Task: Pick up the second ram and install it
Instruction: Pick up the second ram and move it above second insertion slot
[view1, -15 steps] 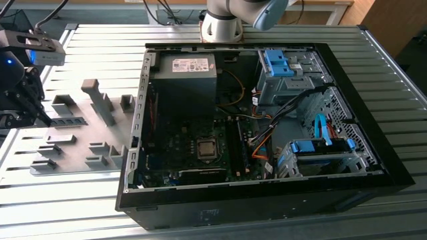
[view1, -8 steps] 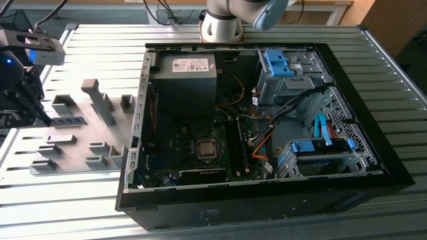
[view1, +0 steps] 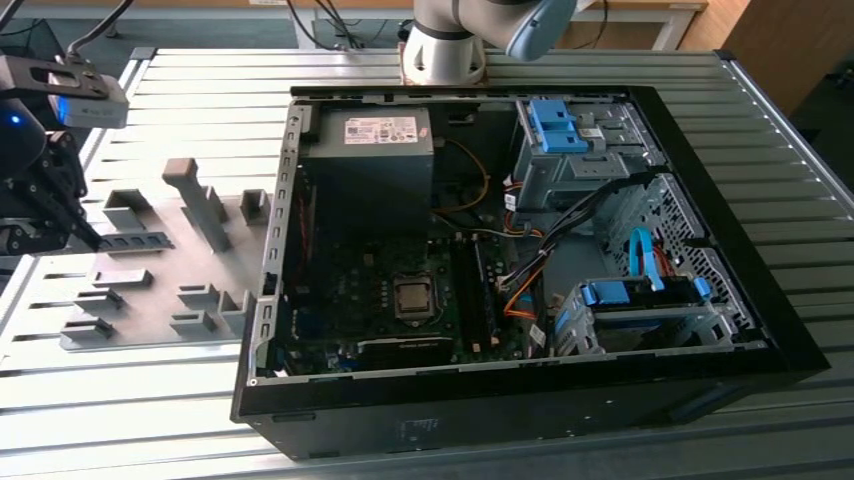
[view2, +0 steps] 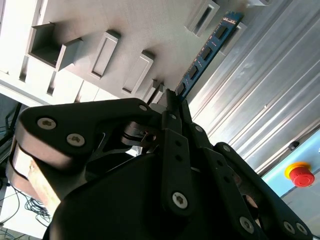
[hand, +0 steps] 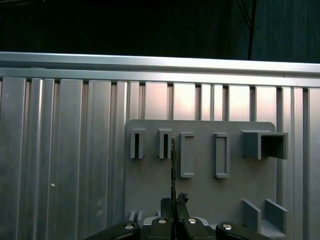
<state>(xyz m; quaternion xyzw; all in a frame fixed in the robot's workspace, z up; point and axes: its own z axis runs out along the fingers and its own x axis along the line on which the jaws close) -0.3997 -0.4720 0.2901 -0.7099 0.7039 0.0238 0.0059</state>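
gripper (view2: 172, 100) clamped on second ram (view2: 207, 50) | ram's near end hidden in clamp | over fixture plate (hand: 205, 200)

The arm's light silver-grey cylindrical base joint (view1: 445, 50) carries a rounded blue-grey cap (view1: 541, 25). Near the wrist sits a small grey camera box (view1: 60, 85), with thin dark cables (view1: 80, 38) leading away from it and a small blue light (view1: 11, 120) glowing beneath.

The matte black claw (view2: 175, 97) is built of flat plates with rounded corners and long linked bars. These are pinned together by silver round-headed screws (view2: 180, 200) with hex sockets. Its slim black fingers (view2: 175, 130) taper to narrow tips. In the first wrist view the claw (hand: 173, 200) shows bright screw heads set in curved black linkage arms.
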